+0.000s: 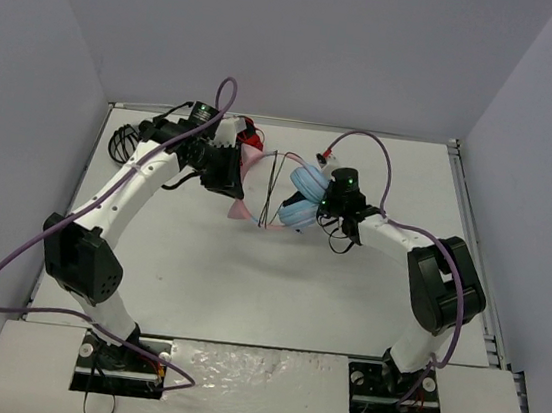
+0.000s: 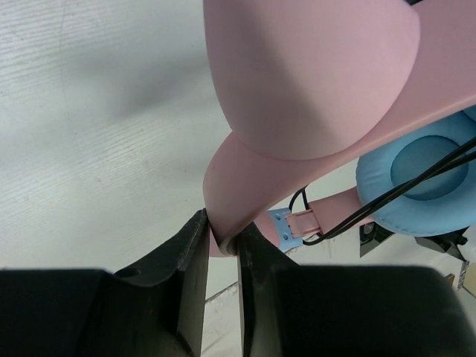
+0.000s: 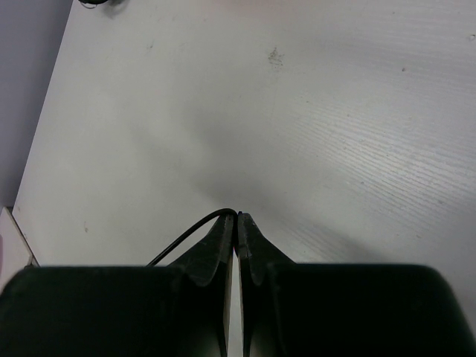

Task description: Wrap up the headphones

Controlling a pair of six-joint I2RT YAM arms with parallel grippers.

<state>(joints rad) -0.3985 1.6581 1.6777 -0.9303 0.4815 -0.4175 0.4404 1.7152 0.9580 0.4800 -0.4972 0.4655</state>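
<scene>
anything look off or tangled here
Nothing spilled or broken. The headphones are held aloft: left gripper clamped on the pink headband, right gripper pinching the cable, which crosses an ear cup loosely.

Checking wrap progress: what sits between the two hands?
Top view: the headphones, headband at the left hand, cable looped mid-span, blue cups beside the right hand.

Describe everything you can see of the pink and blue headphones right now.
The headphones have a smooth pink plastic headband with a cat ear, light blue padded ear cups and a thin black cable. The left gripper is clamped on the headband's edge; the right gripper pinches the cable. Cable strands cross one cup. The headphones seem held up between the arms, above the white table.
</scene>
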